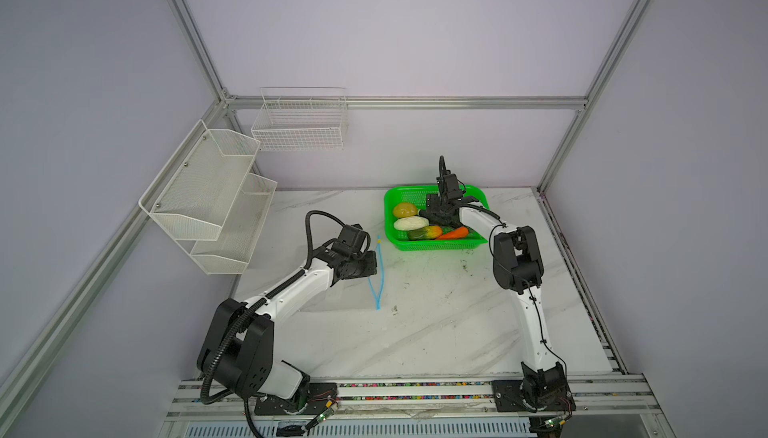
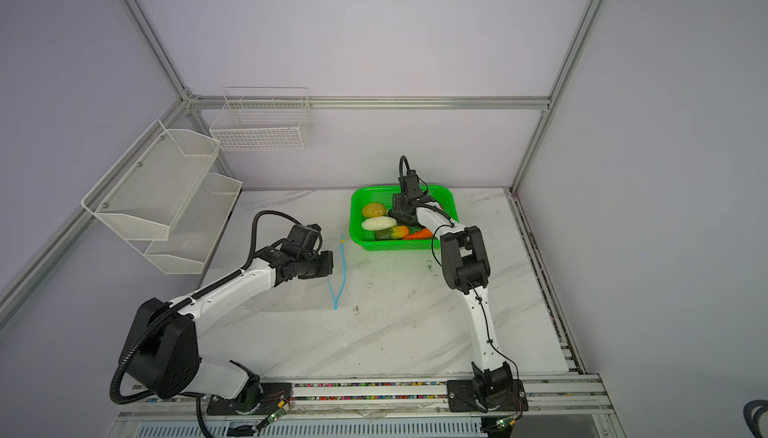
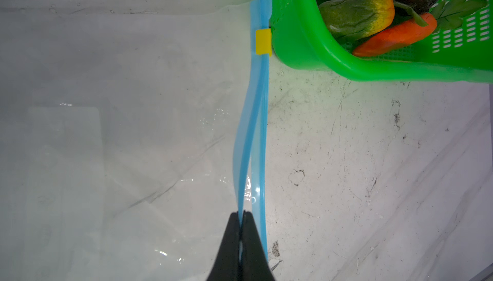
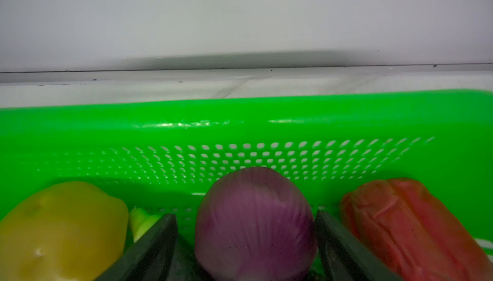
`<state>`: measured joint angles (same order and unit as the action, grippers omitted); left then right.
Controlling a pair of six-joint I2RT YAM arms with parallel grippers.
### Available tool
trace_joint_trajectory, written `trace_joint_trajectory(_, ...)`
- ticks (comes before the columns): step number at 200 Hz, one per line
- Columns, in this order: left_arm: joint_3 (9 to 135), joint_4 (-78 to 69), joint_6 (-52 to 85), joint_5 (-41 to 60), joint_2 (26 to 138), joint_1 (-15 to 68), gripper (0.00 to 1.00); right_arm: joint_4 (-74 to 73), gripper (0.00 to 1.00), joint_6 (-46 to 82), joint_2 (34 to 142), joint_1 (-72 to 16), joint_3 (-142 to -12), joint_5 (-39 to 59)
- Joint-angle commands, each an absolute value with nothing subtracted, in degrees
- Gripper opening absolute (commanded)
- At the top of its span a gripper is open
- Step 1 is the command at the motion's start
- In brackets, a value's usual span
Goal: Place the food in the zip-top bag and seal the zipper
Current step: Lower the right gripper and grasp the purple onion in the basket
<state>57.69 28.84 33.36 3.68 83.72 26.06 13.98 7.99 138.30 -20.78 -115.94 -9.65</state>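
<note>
Zero pieces of the food are in the zip-top bag (image 3: 120, 133) as far as we can see, so we're right at the start here. It lies flat and empty on the table (image 1: 415, 332), left of the green basket (image 1: 436, 245) in both top views. Its zipper (image 3: 256, 133) edge faces the basket, and the yellow slider (image 3: 262, 41) sits at the end near the basket's corner.

Our left gripper (image 3: 241, 215) is pinched tight on the upper lip of the zipper, pulling it off the lower lip so the mouth gapes a bit. Our right gripper (image 4: 245, 215) is down in the basket, jaws spread either side of the purple onion (image 4: 256, 226), not squeezing it from what we can tell. On either side of it sit the potato (image 4: 61, 229) and the red pepper (image 4: 400, 226). In there too are the white oblong (image 1: 410, 223) and the carrot (image 1: 453, 232).

What's left, by our reckoning, is basically everything: grab, carry, drop in, repeat, then run the slider across.
</note>
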Motion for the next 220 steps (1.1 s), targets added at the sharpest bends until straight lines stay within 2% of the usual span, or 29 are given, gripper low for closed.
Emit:
trace_joint_trajectory(1,63.4,28.1,32.3,4.6,83.3,26.4,0.00,17.2,0.84,6.6,140.5,-20.6,-118.8,-11.1)
trace_joint_trajectory(103,63.7,28.1,32.3,4.7,83.7,26.3,0.00,16.8,0.76,5.6,143.5,-20.5,-121.3,-11.1)
trace_joint_trajectory(182,63.8,28.1,32.2,5.0,84.1,26.4,0.02,19.5,0.85,5.9,146.1,-20.6,-124.2,-9.6)
trace_joint_trajectory(220,64.0,28.1,32.3,4.9,84.3,26.4,0.02,19.0,0.84,5.8,145.8,-20.5,-124.4,-9.7)
